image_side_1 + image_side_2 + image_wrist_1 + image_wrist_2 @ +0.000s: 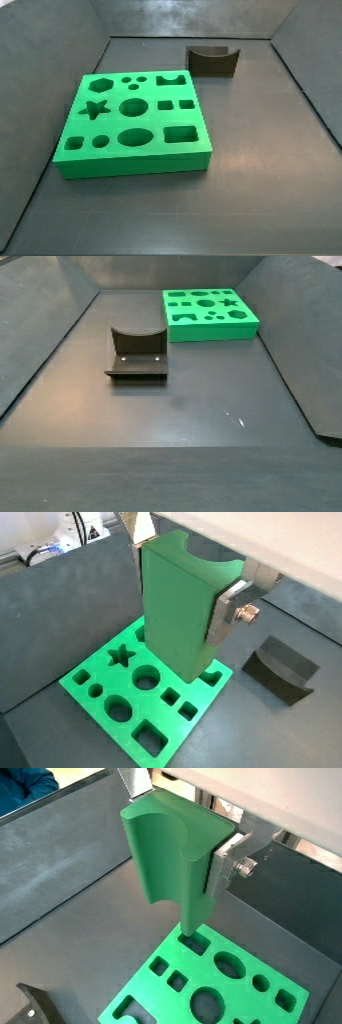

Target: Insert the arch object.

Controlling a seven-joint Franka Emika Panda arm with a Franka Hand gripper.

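Observation:
The arch object [181,592] is a tall bright green block with a semicircular scoop in its upper end, also in a wrist view [174,853]. It stands upright between the silver finger plates [227,612] of my gripper [181,607], which is shut on it. Its lower end hangs above the corner of the green board [100,697] with shaped holes, over the arch-shaped hole [198,944]. The board lies flat on the floor in both side views [134,160] [211,332]. The gripper and the held block are out of both side views.
The dark fixture [211,60], an L-shaped bracket with a curved cut on a base plate [136,374], stands on the floor apart from the board; it shows in both wrist views [283,667] [40,1003]. Grey walls enclose the floor.

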